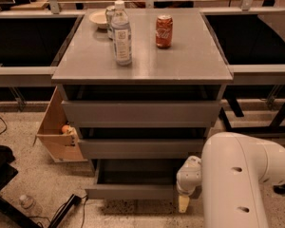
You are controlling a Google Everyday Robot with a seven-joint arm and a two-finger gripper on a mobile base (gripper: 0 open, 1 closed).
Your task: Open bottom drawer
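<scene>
1 bottle (pixel 121 34), can (pixel 164 31) on grey top (pixel 185 63); gripper (pixel 183 204) at bottom drawer (pixel 130 192) R corner.

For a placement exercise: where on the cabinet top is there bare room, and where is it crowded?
Bare: front half of the cabinet top, ahead of the water bottle and cola can. Crowded: back-left, around the bowl. End effector: low, by the bottom drawer, right front.

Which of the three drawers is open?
The bottom drawer: its front juts forward, tray interior showing, gripper by its right end. Top drawer and middle drawer look shut.
</scene>
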